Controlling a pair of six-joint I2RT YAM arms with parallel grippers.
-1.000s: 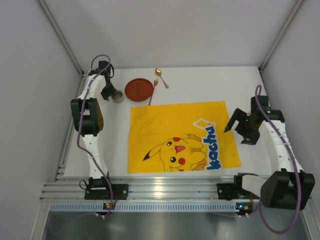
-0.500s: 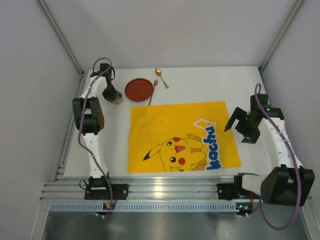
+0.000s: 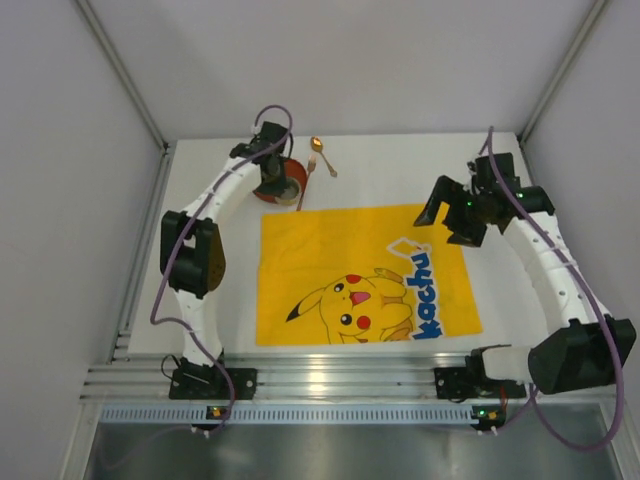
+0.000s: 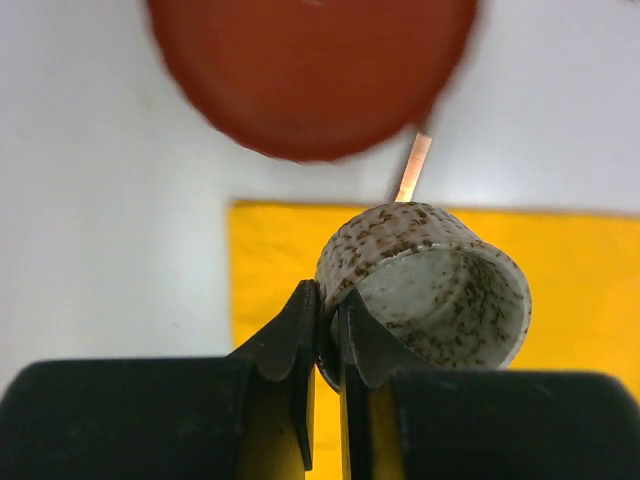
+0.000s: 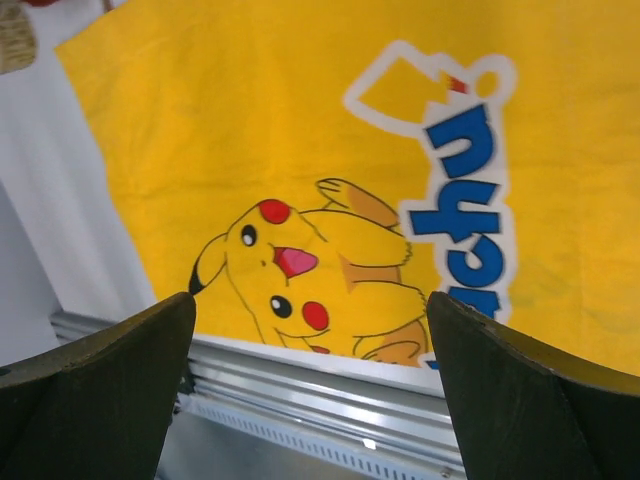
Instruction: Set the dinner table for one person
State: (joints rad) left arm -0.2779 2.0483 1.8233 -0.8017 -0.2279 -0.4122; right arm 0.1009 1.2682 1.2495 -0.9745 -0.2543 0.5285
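Since the cup seems meant for the mat spread mid-frame on the white desk, the left claw grips its rim near the plate, upper middle, while the right claw gapes empty.

Dinner table with mat, plate, spoon

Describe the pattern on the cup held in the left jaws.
The cup is cream with brown speckles; left wrist view shows it best.

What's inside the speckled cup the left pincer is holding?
Nothing shows inside the speckled cup: only bare speckled wall. A finger of the left pincer hides a strip near the rim.
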